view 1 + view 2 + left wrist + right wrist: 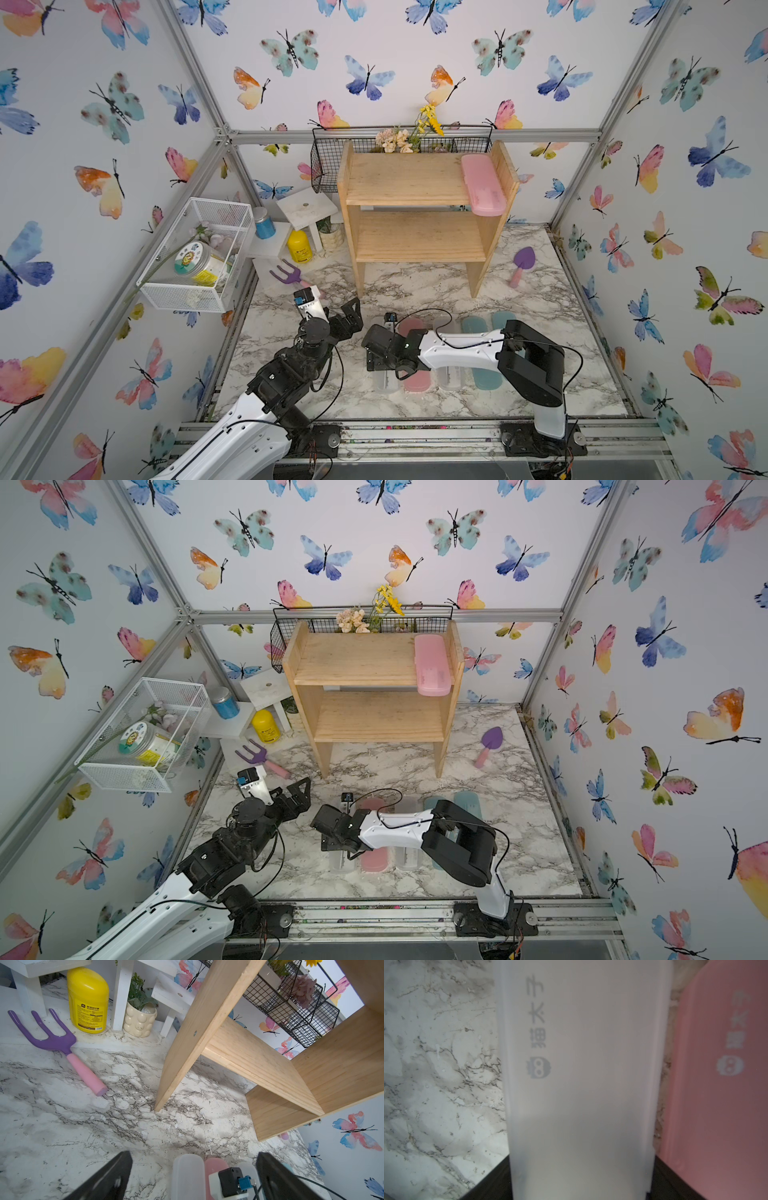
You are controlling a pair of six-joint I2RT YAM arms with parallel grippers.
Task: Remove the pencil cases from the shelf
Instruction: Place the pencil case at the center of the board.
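frosted white pencil case lies on the surface between the right gripper's jaws, grip unclear; left gripper gapes empty. rise straight, then fetch the pink pencil case overhanging the shelf top.

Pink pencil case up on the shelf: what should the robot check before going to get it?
1. Pink pencil case in plain sight on the top tier of the shelf, overhanging the front edge: ok.
2. Left gripper open and empty: ok.
3. Right gripper let go of the frosted white pencil case: cannot tell; its fingers flank the sides.
4. That case flat on the marble table beside a second pink pencil case: ok.
5. Right arm clear of the row of pencil cases: not ok; it hangs over them.
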